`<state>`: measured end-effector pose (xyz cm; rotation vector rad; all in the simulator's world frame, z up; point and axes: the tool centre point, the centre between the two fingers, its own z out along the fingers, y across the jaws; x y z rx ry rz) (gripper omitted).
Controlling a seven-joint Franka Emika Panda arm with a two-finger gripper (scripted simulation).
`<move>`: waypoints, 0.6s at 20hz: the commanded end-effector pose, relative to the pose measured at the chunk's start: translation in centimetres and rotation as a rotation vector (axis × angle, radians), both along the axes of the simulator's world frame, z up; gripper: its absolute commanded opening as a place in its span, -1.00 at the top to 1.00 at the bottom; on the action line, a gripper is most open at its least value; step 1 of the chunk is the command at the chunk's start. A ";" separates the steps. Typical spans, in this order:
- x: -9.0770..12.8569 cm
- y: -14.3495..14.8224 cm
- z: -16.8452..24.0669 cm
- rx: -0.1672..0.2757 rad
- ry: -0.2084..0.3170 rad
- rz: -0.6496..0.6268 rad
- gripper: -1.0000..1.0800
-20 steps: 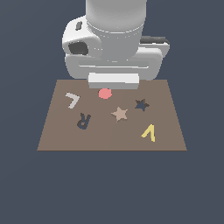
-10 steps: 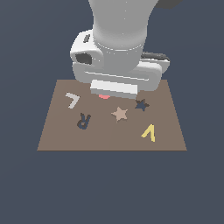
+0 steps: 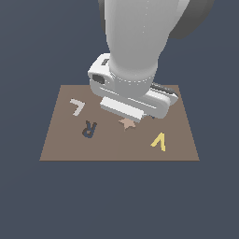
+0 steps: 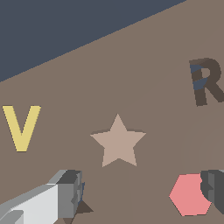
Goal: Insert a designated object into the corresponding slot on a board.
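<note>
Hovering with fingers spread, the claw (image 4: 142, 192) is straddling nothing; tan star (image 4: 117, 142) is lying just ahead, between letters V (image 4: 21, 127) and R (image 4: 205, 81) on the board (image 3: 56, 140).

- Flat, even, rather dim simulator light; no glare.
- Arm (image 3: 135, 42) shaded softly, brighter on the exterior view's left.
- Board (image 3: 60, 140) carries no clear cast shadows.
- Wrist view sharp, edges jagged, undistorted.

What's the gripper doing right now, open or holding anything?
Gripper: open, holding nothing; fingers wide apart above the board, near the star.
</note>
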<state>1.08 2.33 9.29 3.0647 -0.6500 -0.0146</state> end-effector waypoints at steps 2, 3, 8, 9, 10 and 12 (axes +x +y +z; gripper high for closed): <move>0.5 0.3 -1.4 0.001 -0.004 -0.093 -0.92; 0.7 0.4 -1.8 0.001 -0.005 -0.116 -0.92; 1.3 0.7 -3.2 0.003 -0.009 -0.209 -0.92; 1.4 0.7 -3.4 0.003 -0.010 -0.223 -0.92; 1.5 0.8 -3.6 0.003 -0.010 -0.236 -0.92; 1.6 0.8 -3.9 0.004 -0.011 -0.257 -0.92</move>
